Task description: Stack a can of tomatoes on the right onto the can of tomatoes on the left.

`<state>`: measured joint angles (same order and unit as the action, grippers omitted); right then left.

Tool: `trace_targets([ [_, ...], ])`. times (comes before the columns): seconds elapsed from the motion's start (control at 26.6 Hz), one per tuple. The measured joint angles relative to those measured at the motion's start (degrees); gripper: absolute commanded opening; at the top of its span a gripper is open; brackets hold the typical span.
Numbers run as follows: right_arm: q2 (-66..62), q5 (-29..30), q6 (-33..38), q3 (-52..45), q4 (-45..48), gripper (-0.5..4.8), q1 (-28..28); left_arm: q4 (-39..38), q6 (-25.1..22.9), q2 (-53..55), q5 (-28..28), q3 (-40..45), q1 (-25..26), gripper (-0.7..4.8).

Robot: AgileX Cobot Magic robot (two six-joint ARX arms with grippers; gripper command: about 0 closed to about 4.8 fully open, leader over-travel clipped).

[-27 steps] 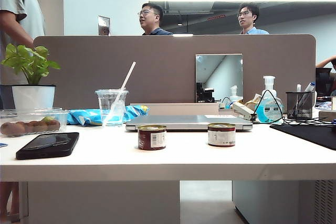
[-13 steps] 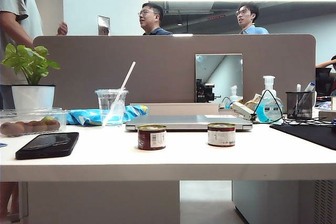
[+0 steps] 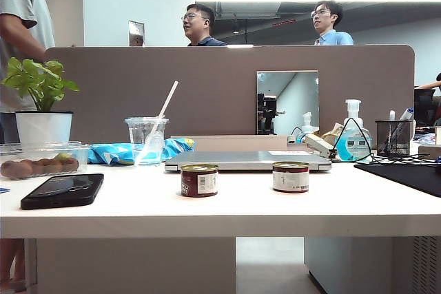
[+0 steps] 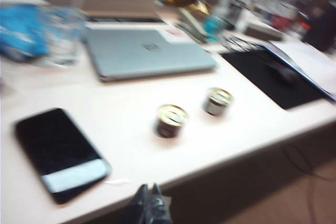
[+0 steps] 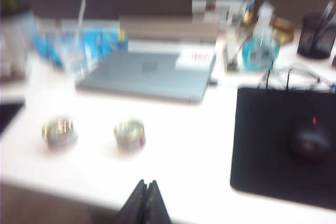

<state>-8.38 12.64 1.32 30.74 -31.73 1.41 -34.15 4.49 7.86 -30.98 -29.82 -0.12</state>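
I see two short metal tomato cans standing upright on the smooth white table (image 3: pixel 138 211), flat lids up, their short axes vertical. The left can (image 3: pixel 199 180) wears a dark red label with a white panel and a gold rim; the right can (image 3: pixel 291 177) has a paler, mostly white label. They stand apart, side by side, just in front of a closed silver laptop (image 3: pixel 248 160), neither touching it.

From my left wrist camera, the left gripper (image 4: pixel 149 205) hangs off the near edge of the table, its dark fingers pressed together with nothing between them. The picture is blurred, but I make out the glossy black phone (image 4: pixel 59 153) lying flat near that edge and both cans beyond it.

From my right wrist camera, the right gripper (image 5: pixel 145 203) also sits short of the table's near edge, its fingers meeting in a thin seam, empty. The right can lies ahead of it and well apart. A matte black mouse pad (image 5: pixel 278 140) carries a rounded dark mouse (image 5: pixel 311 142).

A clear plastic cup (image 3: pixel 146 140) with a straw stands behind the phone.
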Motion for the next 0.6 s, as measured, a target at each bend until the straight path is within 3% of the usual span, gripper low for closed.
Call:
trace_targets([
  [0.11, -6.49, 3.45, -5.2, 5.81, -6.03, 0.0, 0.04, -1.18, -0.87, 1.33, -3.5, -0.11, 0.0, -0.02],
  [0.23, -15.39, 9.05, -6.32, 8.55, -4.0, 0.14, 0.46, -2.93, -2.51, 1.42, -3.72, -0.11, 0.0, -0.02],
  [0.3, -19.47, 8.37, -6.4, 8.39, -0.9, 0.86, 1.79, -1.86, -3.17, 1.44, -3.67, -0.11, 0.0, -0.02],
  [0.41, -25.86, 7.56, -7.02, 8.39, 4.94, 1.08, 5.09, 2.51, -6.23, 1.44, -3.5, -0.11, 0.0, -0.02],
  [0.53, -34.21, 4.83, -8.04, 8.48, 13.31, 1.22, 11.3, 6.12, -5.92, 1.42, -3.5, -0.24, 0.0, -0.02],
  [0.6, -39.91, 1.88, -9.44, 8.46, 17.49, 1.87, 15.43, 5.57, -5.86, 1.44, -3.48, -0.24, 0.0, -0.02],
])
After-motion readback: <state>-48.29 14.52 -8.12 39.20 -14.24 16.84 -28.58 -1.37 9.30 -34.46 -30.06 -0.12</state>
